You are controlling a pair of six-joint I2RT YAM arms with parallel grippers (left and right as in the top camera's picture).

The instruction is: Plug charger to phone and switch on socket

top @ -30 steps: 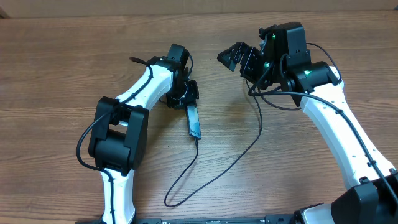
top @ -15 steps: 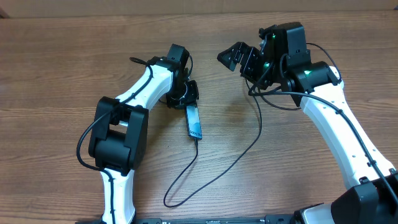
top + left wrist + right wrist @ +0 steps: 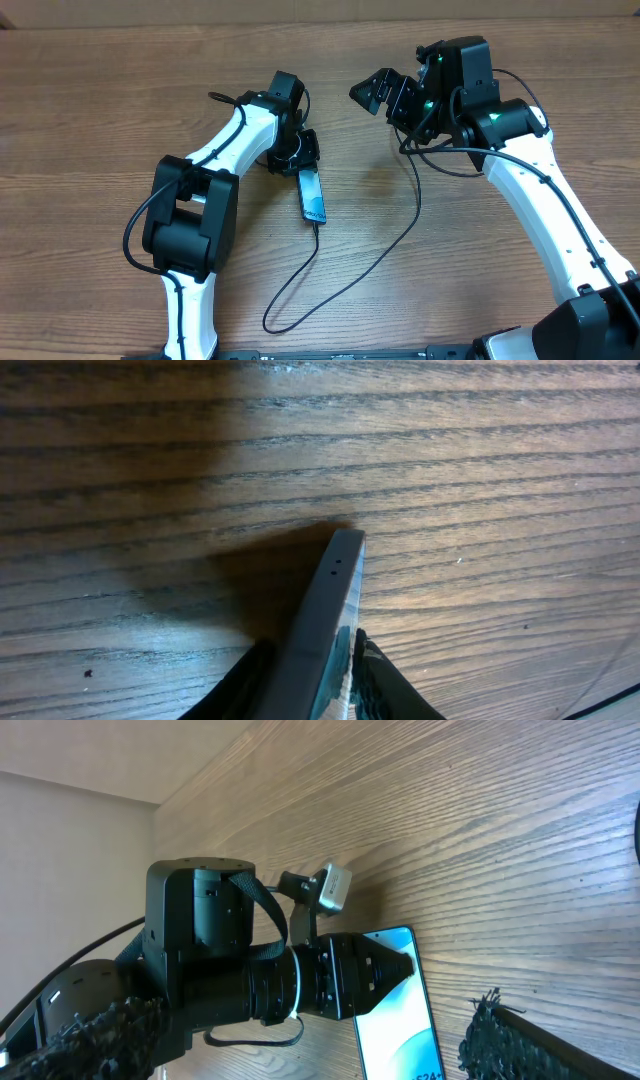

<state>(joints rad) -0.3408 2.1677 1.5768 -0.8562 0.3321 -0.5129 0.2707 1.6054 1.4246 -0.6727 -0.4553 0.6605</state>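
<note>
Left tool [image 3: 304,163] astride phone [image 3: 313,197]

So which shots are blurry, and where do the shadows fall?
Left wrist view: the phone is sharp at its far end but blurs close to the lens, between the fingers of the left gripper, and throws a dark shadow leftward on the table. Right wrist view: the screen glows bright; the fingers of the right gripper are fuzzy blobs. Overhead view: even light, soft shadows.

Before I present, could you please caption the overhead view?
Phone, trailing a black cable, stands tilted on edge at the left gripper; right gripper hovers open.
</note>
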